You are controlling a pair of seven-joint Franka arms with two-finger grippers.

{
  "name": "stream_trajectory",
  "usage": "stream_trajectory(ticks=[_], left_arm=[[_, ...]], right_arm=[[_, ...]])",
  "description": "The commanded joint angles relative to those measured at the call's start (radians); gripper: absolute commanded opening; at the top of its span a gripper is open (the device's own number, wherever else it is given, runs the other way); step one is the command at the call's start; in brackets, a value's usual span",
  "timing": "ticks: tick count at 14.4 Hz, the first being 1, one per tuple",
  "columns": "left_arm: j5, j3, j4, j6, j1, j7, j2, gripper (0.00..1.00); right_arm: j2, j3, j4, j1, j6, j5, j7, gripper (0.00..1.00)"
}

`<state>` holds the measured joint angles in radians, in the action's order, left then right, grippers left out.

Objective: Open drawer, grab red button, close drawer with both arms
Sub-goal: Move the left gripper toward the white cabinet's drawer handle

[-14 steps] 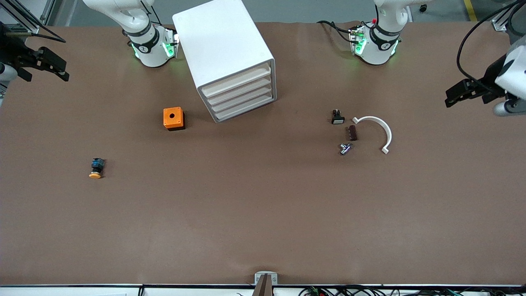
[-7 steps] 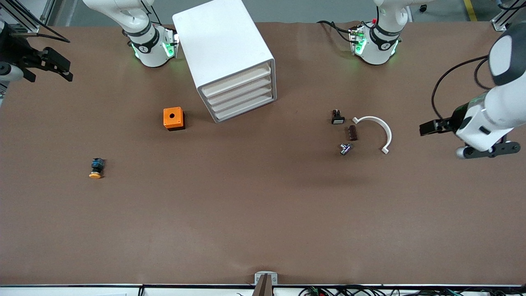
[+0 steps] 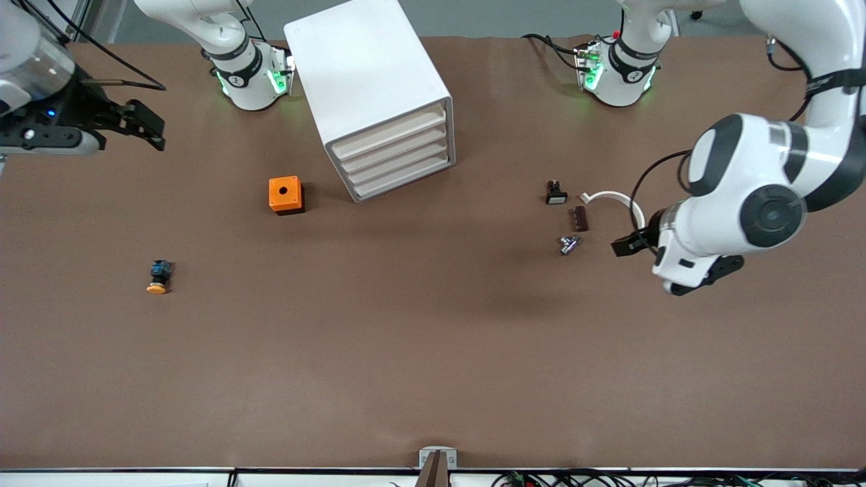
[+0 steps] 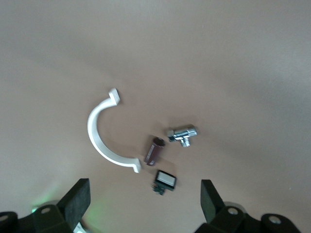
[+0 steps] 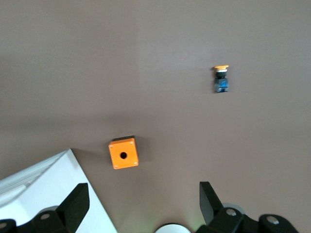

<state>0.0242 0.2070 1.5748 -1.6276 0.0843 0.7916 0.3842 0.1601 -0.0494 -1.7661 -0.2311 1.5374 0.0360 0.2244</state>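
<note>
Drawers of white boxy cabinet (image 3: 399, 152) all closed | red-capped button unseen | left gripper (image 4: 145, 203), right gripper (image 5: 143, 203) fingers apart | risk: grabbing yellow-orange-capped button (image 3: 158, 276) instead

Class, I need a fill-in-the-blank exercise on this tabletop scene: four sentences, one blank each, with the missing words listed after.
1. The white cabinet has ____ drawers, all shut.
2. The cube beside the cabinet is coloured ____.
3. The left gripper hangs over the table beside the curved ____ clip.
4. The right gripper is up at the right arm's end of the table with its fingers ____.

Missing words: four; orange; white; open
</note>
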Motion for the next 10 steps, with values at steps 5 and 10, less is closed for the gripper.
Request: stream_trajectory(ticks=[5, 10], left_arm=[[-0.173, -0.001, -0.036, 0.009, 0.107, 0.576, 0.133, 1.00], [-0.329, -0.003, -0.036, -0.033, 0.210, 0.854, 0.214, 1.00]], right_arm=[[-0.047, -0.009, 0.011, -0.106, 0.047, -0.015, 0.179, 1.00], [-0.065, -0.010, 0.054, -0.120, 0.070, -0.024, 0.202, 1.00]])
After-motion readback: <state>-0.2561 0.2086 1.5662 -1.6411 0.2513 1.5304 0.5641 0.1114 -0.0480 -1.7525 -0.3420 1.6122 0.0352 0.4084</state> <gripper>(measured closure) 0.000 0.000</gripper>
